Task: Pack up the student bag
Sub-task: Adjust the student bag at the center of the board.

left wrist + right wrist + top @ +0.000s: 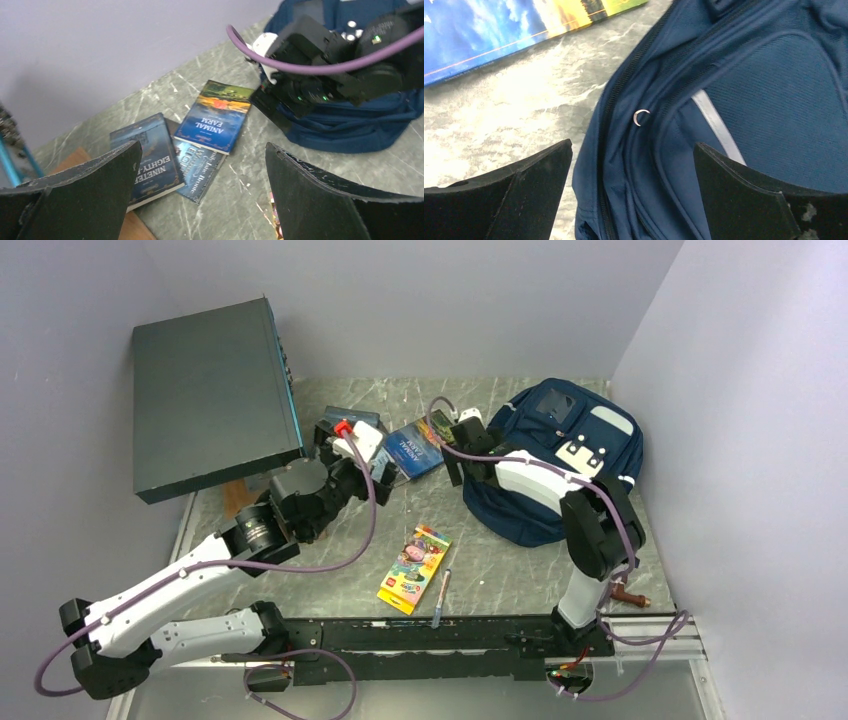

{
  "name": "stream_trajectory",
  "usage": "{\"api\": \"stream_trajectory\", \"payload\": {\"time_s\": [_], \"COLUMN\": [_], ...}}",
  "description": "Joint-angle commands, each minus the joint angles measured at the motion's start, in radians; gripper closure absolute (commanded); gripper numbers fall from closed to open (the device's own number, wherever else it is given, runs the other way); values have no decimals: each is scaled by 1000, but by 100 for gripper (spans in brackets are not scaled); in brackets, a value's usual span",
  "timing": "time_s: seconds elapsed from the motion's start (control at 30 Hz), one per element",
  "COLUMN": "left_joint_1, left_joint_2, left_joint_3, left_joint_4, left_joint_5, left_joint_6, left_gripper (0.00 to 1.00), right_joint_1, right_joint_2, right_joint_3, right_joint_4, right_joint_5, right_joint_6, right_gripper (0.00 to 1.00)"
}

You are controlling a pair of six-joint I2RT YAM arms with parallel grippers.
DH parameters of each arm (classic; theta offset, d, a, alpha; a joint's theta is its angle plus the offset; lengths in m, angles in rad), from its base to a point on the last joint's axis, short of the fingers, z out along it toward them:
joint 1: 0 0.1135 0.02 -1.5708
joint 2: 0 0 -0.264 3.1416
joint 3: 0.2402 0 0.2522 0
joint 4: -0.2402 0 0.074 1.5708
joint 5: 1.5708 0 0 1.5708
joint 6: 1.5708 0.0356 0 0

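The navy student bag [560, 455] lies at the right of the table, pale patch facing up. My right gripper [458, 466] is open at the bag's left edge. In the right wrist view its jaws [631, 185] stand wide apart over the bag's blue fabric [764, 95], with a zipper line and a small metal ring [640, 117] between them, holding nothing. My left gripper [382, 468] is open and empty above the table [202, 192], next to three blue books: Animal Farm [217, 117], Nineteen Eighty-Four [147, 160] and a third [197, 170] partly under them.
A big dark grey-green flat box [215, 395] leans at the back left, a wooden piece [235, 498] below it. A colourful crayon box [415, 567] and a pen [442, 598] lie at the front centre. A brown object [630, 595] sits by the right arm's base.
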Motion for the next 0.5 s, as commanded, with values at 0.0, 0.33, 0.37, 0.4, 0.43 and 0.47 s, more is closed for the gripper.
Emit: {"api": "stream_trajectory", "payload": {"time_s": [0.0,0.33,0.37,0.4,0.43,0.47], "left_joint_1": [48,64,71,77,80,84], "left_joint_2": [-78,-112,-111,-111,-108,-108], "left_joint_3": [-19,-45,-45,-46,-45,-44], "left_joint_4": [84,111,112,111,109,105], "left_joint_5": [-73,-73,-71,-69,-64,-57], "left_joint_6": [-44,-54,-58,-64,-71,-79], "left_gripper": [0,0,0,0,0,0], "right_joint_1": [14,74,81,89,97,103], "right_joint_2": [64,11,-41,-100,-160,-227], "right_joint_3": [40,-130,-173,-223,-277,-331], "right_joint_4": [39,11,23,46,72,99], "right_joint_5": [-26,-72,-93,-126,-170,-212], "right_joint_6": [-74,-145,-176,-214,-254,-297], "right_gripper": [10,87,92,98,100,100]}}
